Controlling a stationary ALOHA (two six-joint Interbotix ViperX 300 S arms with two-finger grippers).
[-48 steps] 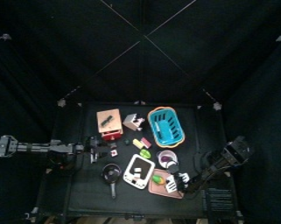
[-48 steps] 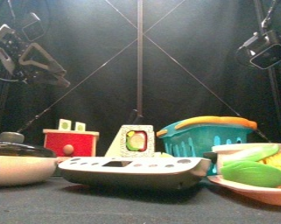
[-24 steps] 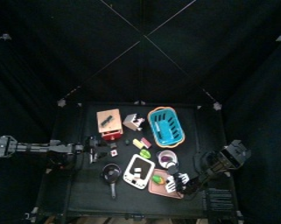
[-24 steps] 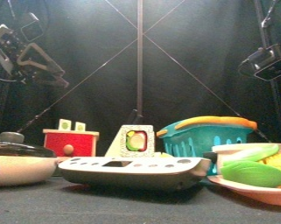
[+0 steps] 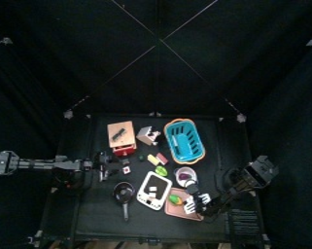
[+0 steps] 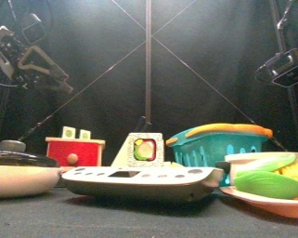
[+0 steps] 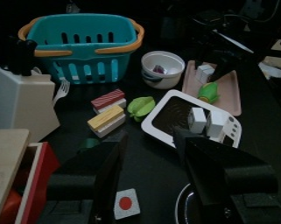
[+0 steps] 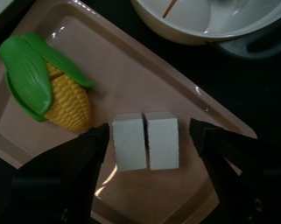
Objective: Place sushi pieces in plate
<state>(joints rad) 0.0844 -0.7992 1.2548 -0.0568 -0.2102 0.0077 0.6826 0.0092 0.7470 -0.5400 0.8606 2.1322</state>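
The right gripper (image 8: 146, 144) hangs with its jaws spread wide on either side of two white sushi pieces (image 8: 146, 141), which lie side by side on the pink plate (image 8: 119, 66) at the table's near right. A corn cob (image 8: 52, 80) lies beside them, a white bowl (image 8: 213, 19) just beyond the plate. The left gripper (image 7: 151, 171), jaws apart and empty, rests at the table's left.

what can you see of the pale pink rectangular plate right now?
The pale pink rectangular plate looks like smooth plastic with a raised rim and rounded corners, lying flat near the table's front right. On it sit a yellow corn cob in green husk and two white sushi blocks side by side, a narrow gap between them. The right gripper hangs over it, open, jaws straddling the blocks. A white bowl lies just beyond its rim.
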